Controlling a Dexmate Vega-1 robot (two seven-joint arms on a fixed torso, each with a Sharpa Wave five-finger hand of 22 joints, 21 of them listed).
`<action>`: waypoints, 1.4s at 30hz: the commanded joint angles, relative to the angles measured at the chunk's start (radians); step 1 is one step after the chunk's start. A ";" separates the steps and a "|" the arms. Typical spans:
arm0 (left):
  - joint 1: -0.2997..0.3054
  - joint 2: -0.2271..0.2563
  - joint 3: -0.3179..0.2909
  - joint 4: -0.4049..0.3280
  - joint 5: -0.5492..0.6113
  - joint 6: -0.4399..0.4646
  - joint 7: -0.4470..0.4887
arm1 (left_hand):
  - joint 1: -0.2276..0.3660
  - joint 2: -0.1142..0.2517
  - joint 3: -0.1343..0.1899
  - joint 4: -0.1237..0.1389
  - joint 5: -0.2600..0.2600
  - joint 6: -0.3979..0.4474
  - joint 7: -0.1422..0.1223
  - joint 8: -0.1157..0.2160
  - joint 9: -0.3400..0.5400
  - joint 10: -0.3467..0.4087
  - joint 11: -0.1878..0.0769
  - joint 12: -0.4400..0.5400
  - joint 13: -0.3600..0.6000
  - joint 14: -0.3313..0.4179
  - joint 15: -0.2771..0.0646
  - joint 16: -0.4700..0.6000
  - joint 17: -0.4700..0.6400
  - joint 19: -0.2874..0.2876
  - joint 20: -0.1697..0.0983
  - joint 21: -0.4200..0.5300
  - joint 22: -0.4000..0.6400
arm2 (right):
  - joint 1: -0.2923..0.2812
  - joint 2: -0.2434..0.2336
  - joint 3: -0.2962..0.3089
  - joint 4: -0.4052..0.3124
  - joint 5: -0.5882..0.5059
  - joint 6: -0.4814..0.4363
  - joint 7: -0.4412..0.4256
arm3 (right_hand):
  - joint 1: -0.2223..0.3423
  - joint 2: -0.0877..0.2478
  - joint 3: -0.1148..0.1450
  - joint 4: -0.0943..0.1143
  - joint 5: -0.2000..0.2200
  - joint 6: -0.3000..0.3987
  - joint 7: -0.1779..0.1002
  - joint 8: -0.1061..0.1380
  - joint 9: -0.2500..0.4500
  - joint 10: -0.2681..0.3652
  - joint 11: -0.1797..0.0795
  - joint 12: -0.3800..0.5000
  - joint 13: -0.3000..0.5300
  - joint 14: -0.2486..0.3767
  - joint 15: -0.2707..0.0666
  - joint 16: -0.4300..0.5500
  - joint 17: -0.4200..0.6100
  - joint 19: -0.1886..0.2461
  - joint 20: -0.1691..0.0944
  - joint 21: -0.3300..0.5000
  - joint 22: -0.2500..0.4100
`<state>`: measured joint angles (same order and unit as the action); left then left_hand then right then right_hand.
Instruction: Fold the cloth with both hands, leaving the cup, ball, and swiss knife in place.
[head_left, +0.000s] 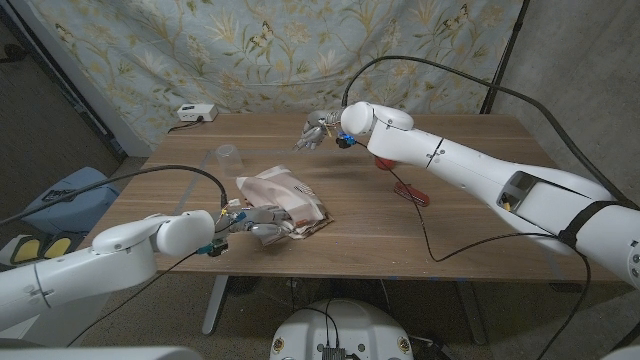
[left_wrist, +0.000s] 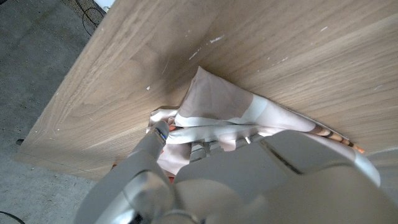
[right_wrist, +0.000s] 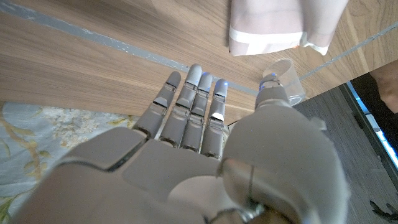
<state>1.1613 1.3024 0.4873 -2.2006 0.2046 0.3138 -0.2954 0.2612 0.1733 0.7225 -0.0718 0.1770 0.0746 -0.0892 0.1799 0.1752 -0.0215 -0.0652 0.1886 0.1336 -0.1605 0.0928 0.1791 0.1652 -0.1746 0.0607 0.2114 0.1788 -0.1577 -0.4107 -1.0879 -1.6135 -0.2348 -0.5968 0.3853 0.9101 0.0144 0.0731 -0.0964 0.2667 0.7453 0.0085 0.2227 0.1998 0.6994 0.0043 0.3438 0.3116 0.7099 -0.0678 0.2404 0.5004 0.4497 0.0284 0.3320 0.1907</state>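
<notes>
The pink-and-white patterned cloth (head_left: 285, 200) lies bunched in a partly folded heap near the table's front left. My left hand (head_left: 255, 222) is at its near edge, and in the left wrist view the fingers (left_wrist: 155, 140) rest against the cloth (left_wrist: 217, 106) along its white hem. My right hand (head_left: 318, 130) hovers over the far middle of the table, past the cloth, holding nothing. In the right wrist view its fingers (right_wrist: 196, 106) are straight and side by side. A clear cup (head_left: 228, 155) (right_wrist: 283, 74) stands beyond the cloth (right_wrist: 280, 25). The red swiss knife (head_left: 410, 190) lies under my right forearm.
A white box (head_left: 195, 113) with a cable sits at the table's far left edge. Cables hang from both arms, and one trails over the table's front right. A blue seat (head_left: 70, 195) stands left of the table. A patterned curtain hangs behind.
</notes>
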 joint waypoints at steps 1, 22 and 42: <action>-0.068 -0.047 0.042 0.031 0.027 -0.050 -0.037 | 0.013 -0.002 -0.002 0.001 0.000 0.015 0.004 0.005 0.004 0.029 0.005 0.009 0.049 0.012 0.000 0.009 0.005 -0.058 -0.001 0.004 0.002 | -0.019 -0.040 -0.014 -0.065 -0.033 -0.041 0.006 | -0.010 0.005 -0.004 0.005 0.000 0.006 -0.013 0.000 0.001 0.000 -0.015 -0.006 -0.001 0.004 -0.015 0.004 -0.001 0.009 0.002 -0.002 0.001; -0.073 -0.048 0.044 0.052 0.020 -0.077 -0.034 | 0.017 -0.001 -0.003 -0.001 0.000 0.017 0.004 0.005 0.004 0.032 0.004 0.008 0.049 0.013 -0.001 0.007 0.005 -0.056 -0.002 0.004 0.002 | -0.067 -0.110 -0.053 -0.271 -0.130 -0.144 0.040 | -0.038 0.027 -0.007 0.019 -0.014 0.018 -0.046 -0.007 -0.010 0.011 -0.058 -0.039 -0.033 -0.026 0.023 -0.010 -0.019 -0.006 0.014 -0.014 0.000; -0.071 -0.048 0.045 0.051 0.021 -0.080 -0.032 | 0.020 -0.001 -0.004 -0.002 -0.001 0.018 0.004 0.004 0.004 0.032 0.006 0.007 0.049 0.013 -0.001 0.006 0.005 -0.057 -0.001 0.002 0.002 | -0.092 -0.101 -0.115 -0.295 -0.194 -0.171 0.086 | -0.126 0.091 -0.011 0.071 -0.042 -0.002 -0.043 -0.026 -0.015 0.002 -0.059 -0.095 -0.080 -0.091 0.065 -0.034 -0.040 -0.057 0.035 -0.042 -0.001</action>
<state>1.0897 1.2545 0.5318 -2.1503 0.2262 0.2395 -0.3300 0.2728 0.1698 0.7227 -0.0717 0.1770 0.0800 -0.0841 0.1816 0.1748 -0.0143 -0.0721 0.1933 0.1344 -0.1584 0.0908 0.1791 0.1652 -0.1773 0.0587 0.2042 0.1794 -0.2393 -0.5194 -1.1731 -1.8999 -0.4014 -0.7592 0.4424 0.8008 0.0995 0.0609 -0.0369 0.2311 0.7497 -0.0323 0.1992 0.1812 0.7094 -0.0525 0.2581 0.2347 0.6308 -0.0067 0.2091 0.4597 0.4022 0.0607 0.2986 0.1908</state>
